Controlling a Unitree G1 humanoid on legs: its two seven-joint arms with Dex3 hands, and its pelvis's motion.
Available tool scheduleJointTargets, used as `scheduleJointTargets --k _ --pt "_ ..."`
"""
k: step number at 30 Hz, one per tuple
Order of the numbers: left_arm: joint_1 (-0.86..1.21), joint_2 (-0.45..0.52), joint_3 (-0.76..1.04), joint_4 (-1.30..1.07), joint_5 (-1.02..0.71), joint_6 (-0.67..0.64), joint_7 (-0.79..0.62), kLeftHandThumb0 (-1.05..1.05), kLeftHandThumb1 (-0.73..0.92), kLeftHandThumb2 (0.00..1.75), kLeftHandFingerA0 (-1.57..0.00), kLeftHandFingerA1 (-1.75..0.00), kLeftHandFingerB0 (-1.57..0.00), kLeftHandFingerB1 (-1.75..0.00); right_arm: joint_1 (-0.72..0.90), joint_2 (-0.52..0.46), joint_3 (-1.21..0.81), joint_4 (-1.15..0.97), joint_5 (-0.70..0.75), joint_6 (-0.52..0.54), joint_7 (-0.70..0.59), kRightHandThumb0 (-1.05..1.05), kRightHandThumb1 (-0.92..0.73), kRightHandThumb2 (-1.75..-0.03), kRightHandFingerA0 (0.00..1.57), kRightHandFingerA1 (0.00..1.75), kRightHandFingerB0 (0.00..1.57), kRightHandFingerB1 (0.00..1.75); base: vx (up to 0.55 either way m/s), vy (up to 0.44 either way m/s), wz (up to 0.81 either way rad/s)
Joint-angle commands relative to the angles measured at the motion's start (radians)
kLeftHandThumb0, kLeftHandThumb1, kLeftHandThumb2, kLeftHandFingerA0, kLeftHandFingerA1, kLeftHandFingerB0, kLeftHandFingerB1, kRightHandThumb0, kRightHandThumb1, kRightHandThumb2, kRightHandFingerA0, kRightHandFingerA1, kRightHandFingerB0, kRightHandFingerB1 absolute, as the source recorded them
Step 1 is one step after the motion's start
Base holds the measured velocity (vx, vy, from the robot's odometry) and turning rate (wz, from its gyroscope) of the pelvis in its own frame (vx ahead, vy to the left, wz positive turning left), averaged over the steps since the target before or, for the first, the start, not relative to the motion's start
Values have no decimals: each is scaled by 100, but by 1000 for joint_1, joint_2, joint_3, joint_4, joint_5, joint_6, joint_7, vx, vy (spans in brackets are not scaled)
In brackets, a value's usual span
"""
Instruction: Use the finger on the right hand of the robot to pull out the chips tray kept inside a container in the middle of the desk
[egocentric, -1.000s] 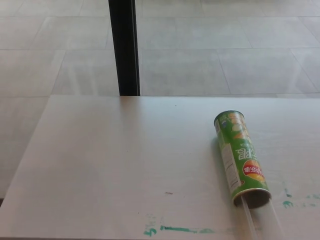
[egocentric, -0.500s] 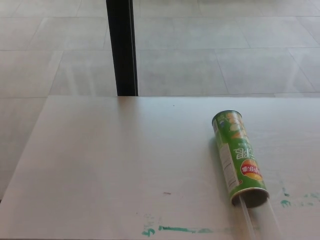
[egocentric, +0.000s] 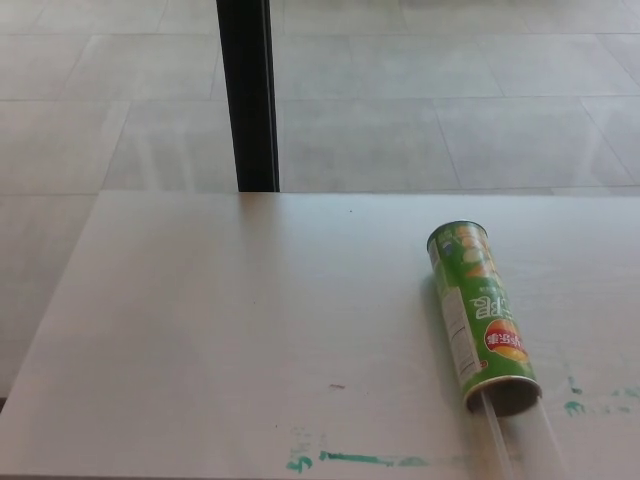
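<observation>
A green can (egocentric: 482, 315) lies on its side on a pale desk (egocentric: 230, 330). It is on the right part of the desk, not in the middle. It has a red and yellow round mark near its low end, and some white writing on it. The closed top end points away, toward the far edge of the desk. The open end points toward the near edge. You can see the dark hole of the can there.

A clear tray (egocentric: 520, 440) sticks out of the open end. It is see-through and hard to make out. It runs down to the bottom of the picture, so its end is cut off.

Green paint marks (egocentric: 355, 460) run along the near edge of the desk, left of the can. A few more green spots (egocentric: 575, 405) sit just to the right of the open end.

Behind the desk there is a gray tiled floor (egocentric: 420, 110) and a black post (egocentric: 248, 95) that stands up straight.

No robot hand shows, so I cannot tell how the fingers are.
</observation>
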Motion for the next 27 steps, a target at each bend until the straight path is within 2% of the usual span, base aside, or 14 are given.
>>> scheduleJointTargets --k 1,6,7,8,9,10,12,14,15,16,17,20,21,27 --pt "8 6 -3 -8 -6 6 -5 -49 74 62 -60 -67 -55 -56 13 -22 14 2 63 -37 25 -15 -50 -94 64 77 5 47 0 0 0" --pt "7 3 9 0 -17 24 -6 -48 75 62 -59 -67 -54 -56 23 -17 15 -12 99 -21 37 -14 -50 -95 66 80 6 47 0 0 0" --pt "8 3 3 2 -11 17 -5 -48 75 62 -59 -69 -57 -60 22 -20 20 -5 96 -25 36 -17 -67 -61 66 76 18 33 0 0 0" --pt "8 3 -1 3 -6 10 -6 -48 74 62 -59 -69 -59 -62 8 -18 4 12 130 -20 57 -11 -51 -95 65 82 5 47 0 0 0" --pt "6 2 3 4 -11 14 -9 -48 74 62 -58 -68 -56 -60 2 -16 -1 19 141 -16 62 -12 -52 -96 65 83 7 48 0 0 0" --pt "9 2 3 0 -12 12 -11 -49 73 62 -58 -67 -54 -57 -1 -17 3 22 137 -14 52 -15 -69 -60 64 82 20 33 0 0 0" --pt "14 2 0 -7 -9 6 -6 -49 74 62 -59 -66 -53 -54 -4 -20 16 25 125 -25 28 -15 -67 -59 65 73 23 34 0 0 0" --pt "12 2 -1 -7 -8 7 -4 -49 74 62 -59 -66 -53 -54 -3 -25 29 27 117 -36 22 -15 -67 -59 65 73 23 34 0 0 0" --pt "9 0 5 -4 -14 15 -4 -49 73 62 -58 -66 -55 -56 0 -30 35 25 119 -33 30 -17 -66 -61 64 74 22 35 0 0 0" --pt "7 -1 4 0 -12 15 0 -48 73 62 -58 -66 -55 -57 6 -33 42 25 116 -41 34 -14 -50 -95 62 77 12 50 0 0 0" --pt "2 -2 6 -2 -14 14 -3 -49 73 62 -59 -68 -54 -58 0 -36 46 24 117 -33 30 -17 -68 -59 64 71 24 34 0 0 0" --pt "3 -1 3 -7 -13 13 -5 -49 74 62 -60 -68 -55 -57 3 -36 51 19 127 -29 32 -20 -67 -62 65 71 23 36 0 0 0" --pt "3 -1 3 -6 -12 15 -6 -49 74 62 -59 -67 -55 -57 6 -38 60 18 118 -37 26 -13 -50 -95 61 75 13 50 0 0 0" --pt "-1 -2 -6 0 -3 15 -3 -48 75 62 -58 -64 -58 -58 9 -46 81 25 107 -43 9 -14 -50 -96 61 75 13 51 0 0 0"
